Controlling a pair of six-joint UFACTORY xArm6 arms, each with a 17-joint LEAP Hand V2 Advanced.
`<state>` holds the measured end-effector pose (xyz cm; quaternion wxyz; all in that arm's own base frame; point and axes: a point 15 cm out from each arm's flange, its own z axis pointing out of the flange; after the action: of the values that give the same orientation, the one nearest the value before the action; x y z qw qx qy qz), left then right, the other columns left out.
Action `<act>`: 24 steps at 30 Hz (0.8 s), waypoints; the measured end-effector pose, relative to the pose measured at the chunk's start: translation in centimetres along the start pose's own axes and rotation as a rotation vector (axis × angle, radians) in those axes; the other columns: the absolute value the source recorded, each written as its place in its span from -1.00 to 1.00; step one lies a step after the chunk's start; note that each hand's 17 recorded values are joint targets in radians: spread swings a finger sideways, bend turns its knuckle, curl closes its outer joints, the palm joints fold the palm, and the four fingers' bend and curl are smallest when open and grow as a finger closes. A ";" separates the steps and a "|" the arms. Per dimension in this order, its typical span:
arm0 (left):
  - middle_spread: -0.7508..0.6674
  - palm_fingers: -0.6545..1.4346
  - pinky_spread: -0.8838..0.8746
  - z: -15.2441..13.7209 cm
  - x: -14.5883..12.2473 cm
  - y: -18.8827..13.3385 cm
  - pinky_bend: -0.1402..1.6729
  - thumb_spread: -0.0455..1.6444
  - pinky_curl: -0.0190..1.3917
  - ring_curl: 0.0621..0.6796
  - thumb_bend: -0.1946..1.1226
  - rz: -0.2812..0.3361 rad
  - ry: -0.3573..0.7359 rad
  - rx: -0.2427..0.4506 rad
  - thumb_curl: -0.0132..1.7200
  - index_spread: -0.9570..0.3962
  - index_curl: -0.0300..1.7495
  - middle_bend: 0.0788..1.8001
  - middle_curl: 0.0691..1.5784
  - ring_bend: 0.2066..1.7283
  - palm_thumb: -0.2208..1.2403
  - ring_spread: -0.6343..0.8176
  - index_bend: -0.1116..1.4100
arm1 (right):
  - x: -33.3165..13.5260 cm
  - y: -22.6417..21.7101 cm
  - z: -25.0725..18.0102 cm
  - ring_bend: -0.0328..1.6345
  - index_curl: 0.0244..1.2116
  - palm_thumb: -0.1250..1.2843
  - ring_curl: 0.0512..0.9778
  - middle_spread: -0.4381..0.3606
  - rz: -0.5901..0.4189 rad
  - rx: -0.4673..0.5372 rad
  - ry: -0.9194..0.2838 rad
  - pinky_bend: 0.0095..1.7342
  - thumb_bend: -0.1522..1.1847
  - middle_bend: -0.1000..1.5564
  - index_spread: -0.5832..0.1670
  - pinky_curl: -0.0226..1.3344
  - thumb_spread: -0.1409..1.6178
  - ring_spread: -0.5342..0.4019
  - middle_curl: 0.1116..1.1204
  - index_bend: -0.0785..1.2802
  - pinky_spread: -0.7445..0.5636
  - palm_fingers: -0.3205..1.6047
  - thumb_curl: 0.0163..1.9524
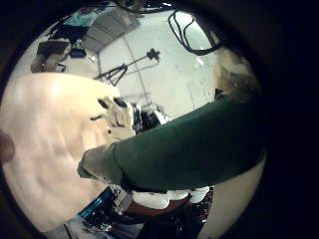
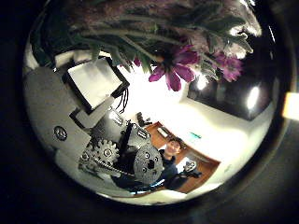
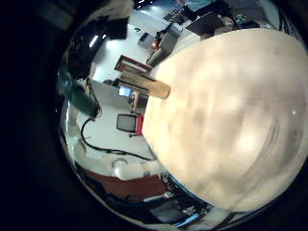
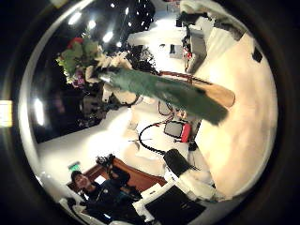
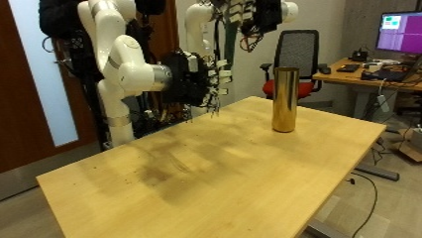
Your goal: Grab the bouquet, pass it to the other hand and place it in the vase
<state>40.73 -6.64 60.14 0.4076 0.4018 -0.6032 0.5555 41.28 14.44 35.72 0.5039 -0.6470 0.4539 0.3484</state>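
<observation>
- Just after the handover, the bouquet hangs in the air, up and to the arms' side of the vase, with its green-wrapped stems pointing down.
- Apparently gripped from above, the bouquet is close against the left hand. That hand's palm views are filled by pink blooms and the green wrap, so its fingers look closed round the stems.
- Lower, and farther from the vase than the bouquet, the right hand waits beside the stems with its fingers loosely spread, clasping nothing that can be seen.
- Done so far, judging from this: the lift and the pass to the left hand. The placing has not begun.
- Upright and empty, the gold vase stands on the table, well apart from both hands.
- Cut off at the outside view's upper edge are the flower heads and most of the left hand, so its exact hold is hard to confirm.
- Unclear, too, is whether the right hand's fingertips touch the wrap or stop just beside it.
</observation>
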 end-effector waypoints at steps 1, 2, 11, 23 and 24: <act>-0.57 0.62 -0.62 -1.1 0.9 -0.1 0.45 -0.77 0.09 0.72 -0.73 0.022 -0.016 0.025 -0.04 -0.55 0.07 0.37 0.03 0.67 0.90 -0.69 0.16 | 0.1 -0.1 -0.2 -0.33 -0.26 0.26 -0.49 0.15 0.001 0.006 -0.001 -0.43 -0.83 -0.46 -0.49 -0.16 0.23 0.39 -0.50 -0.56 0.49 -0.84 -0.45; -0.57 0.62 -0.62 -2.0 1.8 -0.3 0.44 -0.77 0.10 0.73 -0.73 0.040 -0.024 0.051 -0.03 -0.56 0.09 0.37 0.03 0.67 0.90 -0.69 0.14 | 0.3 -0.1 -0.2 -0.40 -0.32 0.25 -0.54 0.18 0.006 0.008 -0.002 -0.50 -0.82 -0.53 -0.51 -0.22 0.23 0.43 -0.54 -0.63 0.54 -0.80 -0.46; -0.56 0.63 -0.62 -8.2 6.5 -0.2 0.42 -0.80 0.16 0.73 -0.73 0.146 -0.086 0.221 0.02 -0.64 0.31 0.37 0.03 0.67 0.89 -0.68 0.00 | 1.2 -0.2 -0.6 -0.56 -0.64 0.21 -0.60 0.28 0.030 0.019 -0.004 -0.59 -0.81 -0.67 -0.55 -0.39 0.24 0.50 -0.64 -0.70 0.58 -0.75 -0.54; -0.56 0.65 -0.64 -13.9 6.1 3.4 0.36 -0.79 0.23 0.73 -0.73 0.167 -0.183 0.317 0.07 -0.70 0.48 0.36 0.03 0.65 0.87 -0.68 -0.15 | 1.2 0.0 0.0 -0.59 -0.70 0.21 -0.58 0.29 0.033 0.003 -0.010 -0.59 -0.81 -0.67 -0.54 -0.45 0.25 0.51 -0.69 -0.68 0.58 -0.73 -0.56; -0.56 0.65 -0.64 -14.3 5.4 3.5 0.36 -0.79 0.23 0.73 -0.74 0.155 -0.185 0.320 0.07 -0.70 0.49 0.36 0.04 0.65 0.87 -0.68 -0.16 | 1.1 0.0 0.1 -0.60 -0.70 0.21 -0.58 0.29 0.031 0.001 -0.010 -0.59 -0.81 -0.67 -0.54 -0.45 0.25 0.51 -0.69 -0.67 0.58 -0.72 -0.56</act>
<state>36.22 7.63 64.67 0.2375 0.4632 -0.5710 0.6348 41.66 14.25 34.69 0.5011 -0.6377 0.4618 0.3591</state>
